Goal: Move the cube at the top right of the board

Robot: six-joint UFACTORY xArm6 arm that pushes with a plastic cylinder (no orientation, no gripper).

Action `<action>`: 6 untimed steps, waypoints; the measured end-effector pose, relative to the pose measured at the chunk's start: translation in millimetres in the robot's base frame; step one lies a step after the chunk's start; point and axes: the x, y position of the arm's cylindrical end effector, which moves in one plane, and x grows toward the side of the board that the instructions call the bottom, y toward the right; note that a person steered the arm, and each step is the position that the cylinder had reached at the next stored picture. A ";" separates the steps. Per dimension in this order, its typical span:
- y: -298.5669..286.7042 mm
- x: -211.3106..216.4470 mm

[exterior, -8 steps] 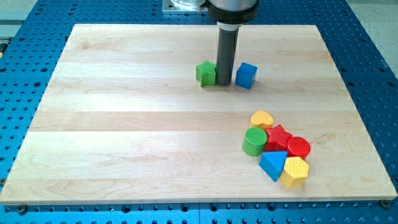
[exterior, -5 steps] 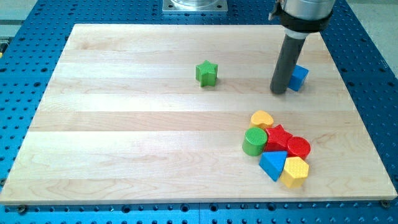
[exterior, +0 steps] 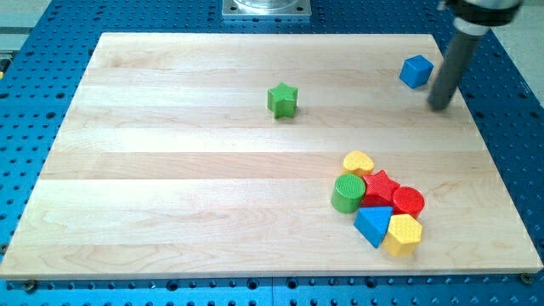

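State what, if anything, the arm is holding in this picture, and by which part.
Nothing is held. My tip stands apart from the blue cube, toward the view's lower right of it.

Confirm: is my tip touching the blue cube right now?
No: my tip stands apart from the blue cube, to its lower right, with bare board between them.

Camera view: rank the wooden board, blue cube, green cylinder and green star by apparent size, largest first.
1. Wooden board, by far.
2. Green cylinder.
3. Blue cube and green star: too alike to rank. Both lie nearer the view's top than the cylinder, possibly farther off, so the cylinder's lead is unsure.
My tip is apart from the cube, at its lower right.
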 end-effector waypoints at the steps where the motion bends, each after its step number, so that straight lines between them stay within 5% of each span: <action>1: -36.8 -49.9; 3: -64.8 -39.1; 6: -120.4 -103.2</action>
